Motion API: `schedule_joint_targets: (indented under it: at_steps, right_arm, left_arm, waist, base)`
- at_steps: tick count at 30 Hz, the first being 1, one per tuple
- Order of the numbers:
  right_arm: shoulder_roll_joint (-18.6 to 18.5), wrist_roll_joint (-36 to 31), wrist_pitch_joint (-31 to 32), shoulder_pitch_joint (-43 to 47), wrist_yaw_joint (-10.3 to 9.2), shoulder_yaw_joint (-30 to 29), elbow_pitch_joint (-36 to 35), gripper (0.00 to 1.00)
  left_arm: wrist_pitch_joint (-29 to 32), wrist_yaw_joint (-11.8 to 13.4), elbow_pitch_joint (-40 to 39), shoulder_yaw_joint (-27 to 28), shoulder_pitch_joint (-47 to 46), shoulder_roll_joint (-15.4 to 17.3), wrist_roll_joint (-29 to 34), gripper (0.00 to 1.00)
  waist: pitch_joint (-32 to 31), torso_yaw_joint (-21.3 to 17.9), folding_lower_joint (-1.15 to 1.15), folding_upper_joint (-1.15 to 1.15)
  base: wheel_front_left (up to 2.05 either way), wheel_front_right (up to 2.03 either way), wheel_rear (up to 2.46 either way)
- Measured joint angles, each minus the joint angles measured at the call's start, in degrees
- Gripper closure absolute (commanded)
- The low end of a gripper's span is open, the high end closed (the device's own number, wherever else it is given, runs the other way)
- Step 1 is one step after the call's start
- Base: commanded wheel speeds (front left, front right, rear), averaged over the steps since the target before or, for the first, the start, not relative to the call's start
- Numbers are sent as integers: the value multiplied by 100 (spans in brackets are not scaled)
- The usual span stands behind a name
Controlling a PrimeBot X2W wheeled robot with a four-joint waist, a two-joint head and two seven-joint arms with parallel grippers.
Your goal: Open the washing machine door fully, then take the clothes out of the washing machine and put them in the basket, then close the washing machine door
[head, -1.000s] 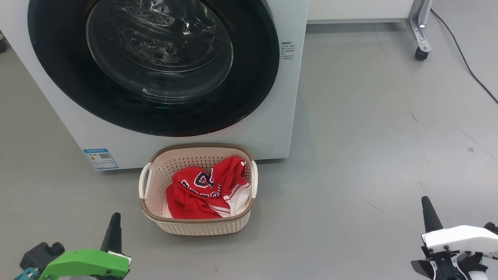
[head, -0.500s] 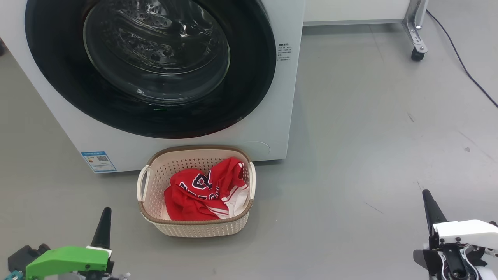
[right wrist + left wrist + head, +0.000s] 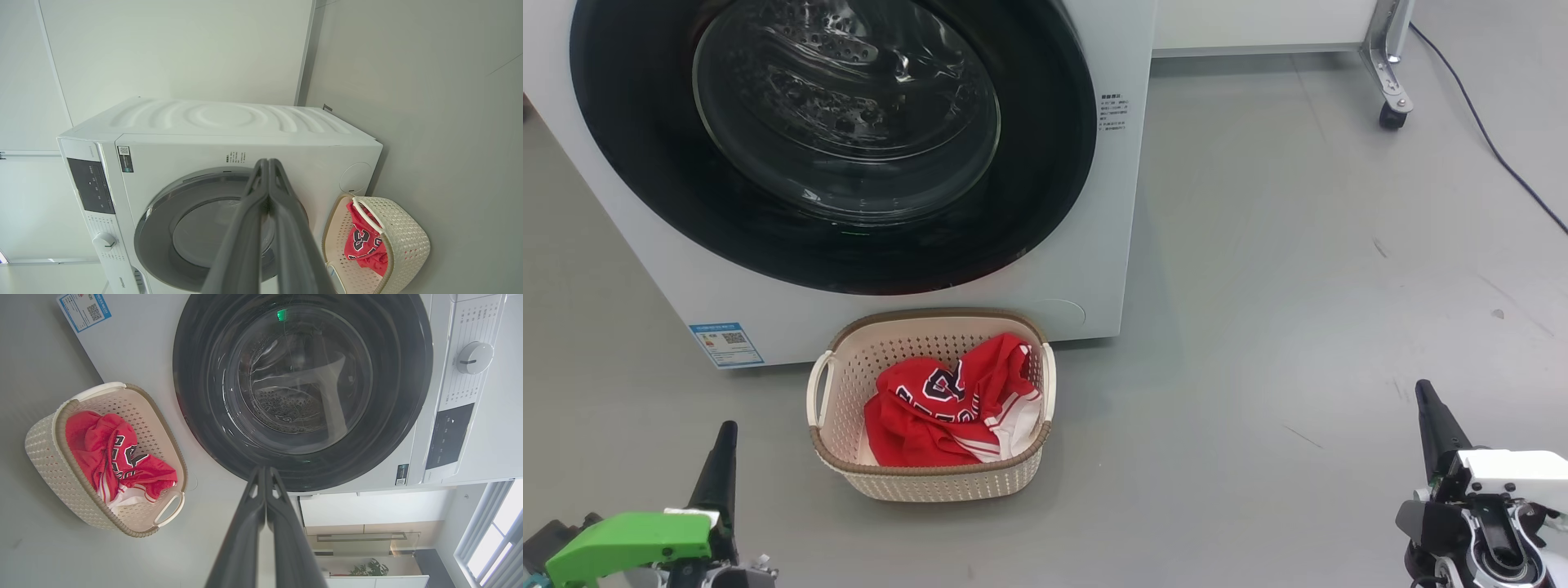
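My left pincer (image 3: 264, 470) and right pincer (image 3: 268, 161) are closed, empty. The clothes (image 3: 929, 411), lettering unreadable, lie in the basket (image 3: 931, 483) before the washing machine (image 3: 1112, 212); the washing machine door (image 3: 845, 122) is shut; its blue label (image 3: 726, 344) shows a QR code.

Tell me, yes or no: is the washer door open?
No, the door sits shut, flush against the washer front.

Glossy black door rim (image 3: 1045, 163); perforated plastic basket (image 3: 931, 483); red cloth clothes (image 3: 923, 425)
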Motion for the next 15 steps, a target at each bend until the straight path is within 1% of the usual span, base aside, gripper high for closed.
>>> schedule_joint_targets:
  at_steps: [2,15]
  right_arm:
    - [8,154,40,-32,29,-38,27,100]
    - [12,154,45,-76,30,-45,62,100]
  left_arm:
    - [43,-8,8,53,-2,7,-124,100]
    - [49,-9,49,77,-6,10,-124,100]
  waist:
    - [-4,-5,0,0]
    - [-5,-6,0,0]
  base:
    - [0,0,0]
    - [0,0,0]
